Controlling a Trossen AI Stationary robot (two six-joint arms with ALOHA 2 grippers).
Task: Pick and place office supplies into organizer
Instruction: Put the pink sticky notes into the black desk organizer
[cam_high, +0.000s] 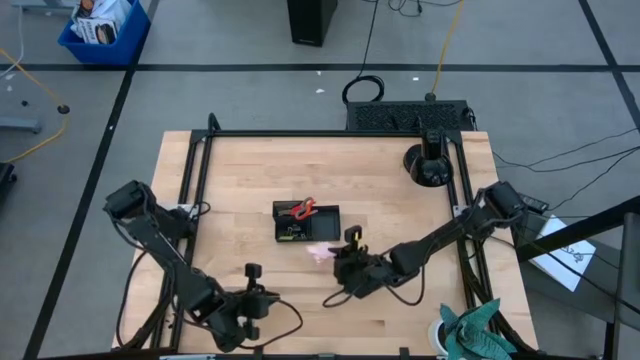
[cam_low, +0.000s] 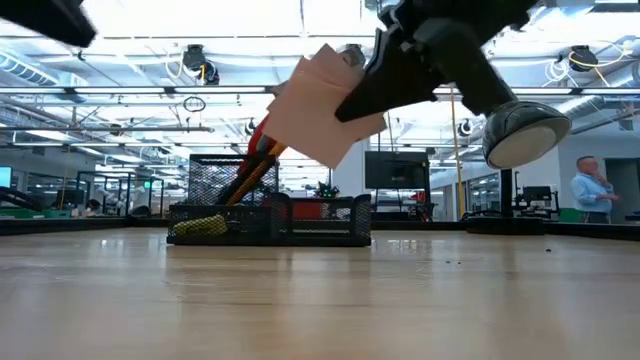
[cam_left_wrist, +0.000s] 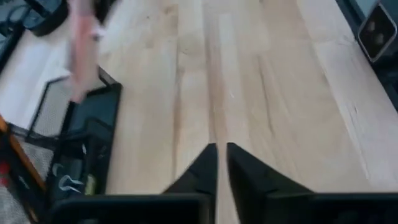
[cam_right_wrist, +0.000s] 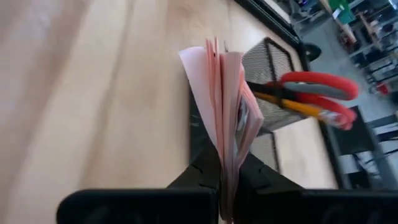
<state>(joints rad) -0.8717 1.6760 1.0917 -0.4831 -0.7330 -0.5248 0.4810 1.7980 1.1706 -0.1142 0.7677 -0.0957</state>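
Near the worktop's front edge the left gripper (cam_high: 262, 299) hangs idle, fingers all but together on nothing. Further in, the right gripper (cam_right_wrist: 222, 180) is clamped on one edge of the pink sticky-note pad (cam_right_wrist: 225, 106), holding it clear of the worktop just in front of the black mesh organizer (cam_high: 306, 223). The pad looks light and floppy, its sheets fanning, so pinching the bound edge seems safest. Beyond, red-handled scissors (cam_right_wrist: 317, 90) and orange pencils (cam_right_wrist: 292, 104) already stand in the organizer.

A: Overhead camera?
B: Straight down, whole tabletop (cam_high: 400, 200).
A: Low camera?
B: Surface level, facing the room.
A: Wrist cameras?
B: Close, forward-facing; every view shares the organizer (cam_high: 305, 222).
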